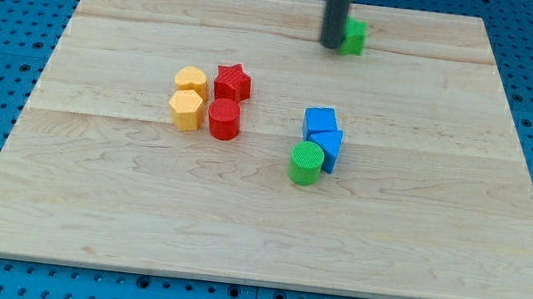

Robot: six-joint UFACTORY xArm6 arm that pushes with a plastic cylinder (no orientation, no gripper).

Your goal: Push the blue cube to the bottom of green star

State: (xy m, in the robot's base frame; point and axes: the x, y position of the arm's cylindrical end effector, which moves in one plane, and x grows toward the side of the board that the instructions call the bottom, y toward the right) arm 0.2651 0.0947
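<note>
A blue cube (319,122) sits right of the board's centre, touching a second blue block (327,146) just below it. A green cylinder (306,163) stands against that second block's lower left. The green star (355,37) is near the view's top, partly hidden behind the dark rod. My tip (331,45) rests on the board right against the star's left side, well above the blue cube.
A cluster left of centre holds a red star (233,82), a red cylinder (224,120), and two yellow blocks (192,83) (185,110). The wooden board (256,239) lies on a blue pegboard surface.
</note>
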